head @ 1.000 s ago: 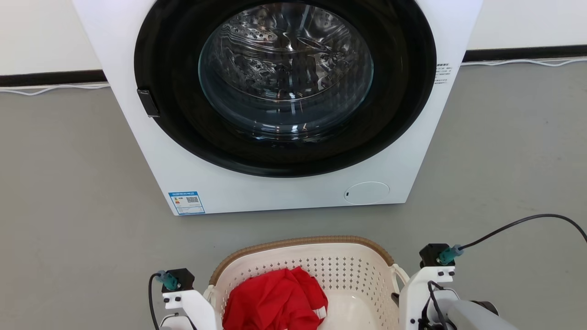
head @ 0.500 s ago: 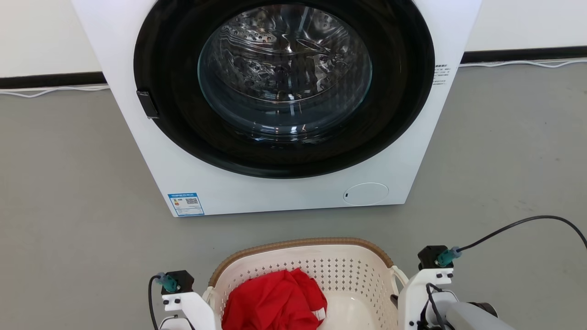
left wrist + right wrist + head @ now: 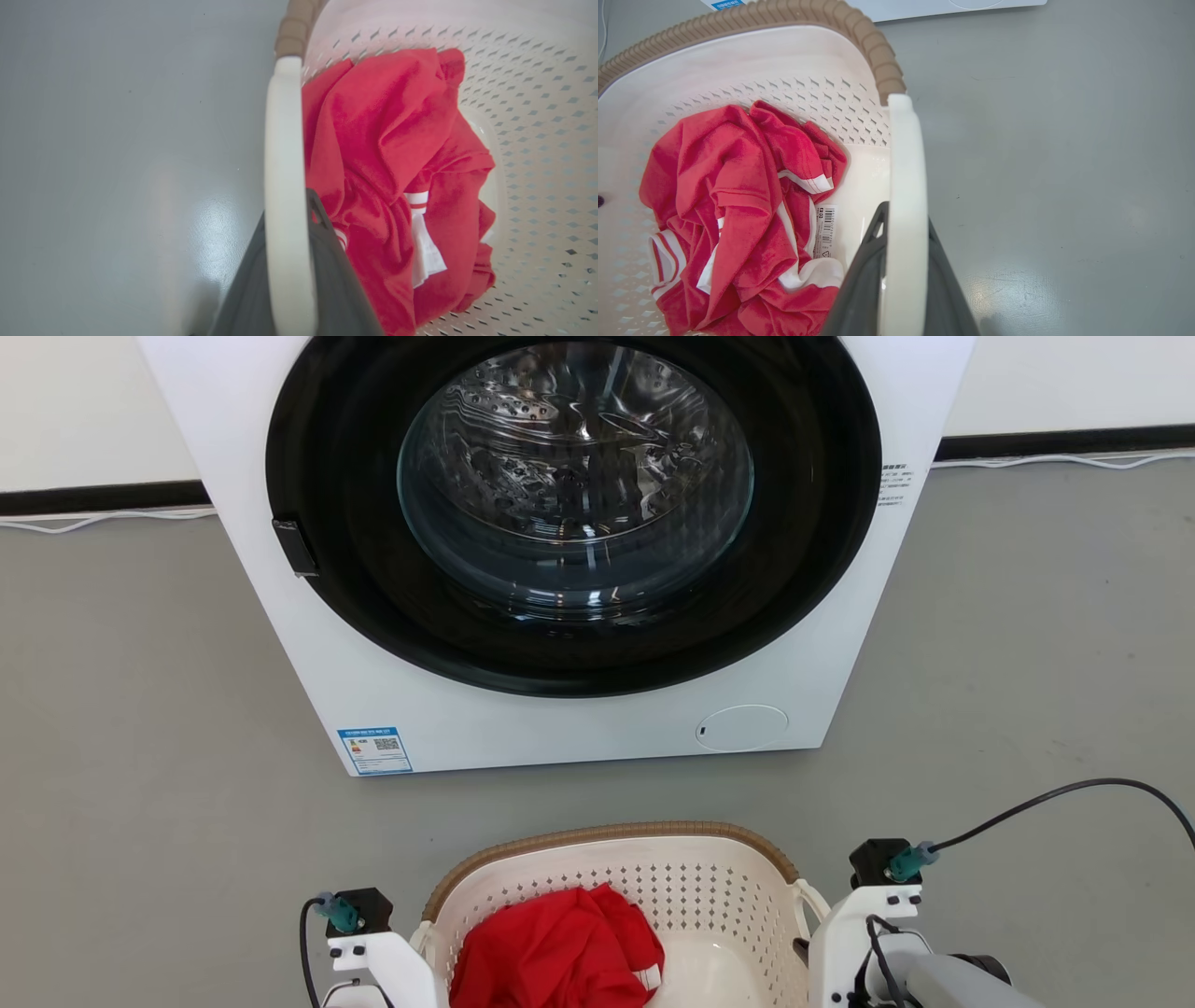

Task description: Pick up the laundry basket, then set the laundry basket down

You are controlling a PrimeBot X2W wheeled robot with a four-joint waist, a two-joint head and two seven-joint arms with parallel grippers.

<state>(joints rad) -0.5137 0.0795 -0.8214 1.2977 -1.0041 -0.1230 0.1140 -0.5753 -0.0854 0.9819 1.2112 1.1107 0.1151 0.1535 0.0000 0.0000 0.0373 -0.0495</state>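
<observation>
The laundry basket (image 3: 611, 833) is cream-white with perforated sides and a brown woven rim, low in the middle of the head view, in front of the washer. A crumpled red garment (image 3: 560, 947) lies inside. In the left wrist view my left gripper (image 3: 288, 207) is shut on the basket's white side handle (image 3: 282, 140), a dark finger (image 3: 327, 242) on either side. In the right wrist view my right gripper (image 3: 905, 217) is shut on the other white handle (image 3: 903, 154). I cannot tell whether the basket's bottom touches the floor.
A white front-loading washer (image 3: 560, 728) with a closed round glass door (image 3: 574, 476) stands just beyond the basket. Grey floor (image 3: 140, 756) spreads to both sides. A black cable (image 3: 1055, 795) loops from my right wrist, and a white cord (image 3: 93, 518) runs along the wall.
The whole head picture has shifted a little, so the camera moved. The basket and both wrists sit slightly lower in that view. Both grips on the handles look unchanged.
</observation>
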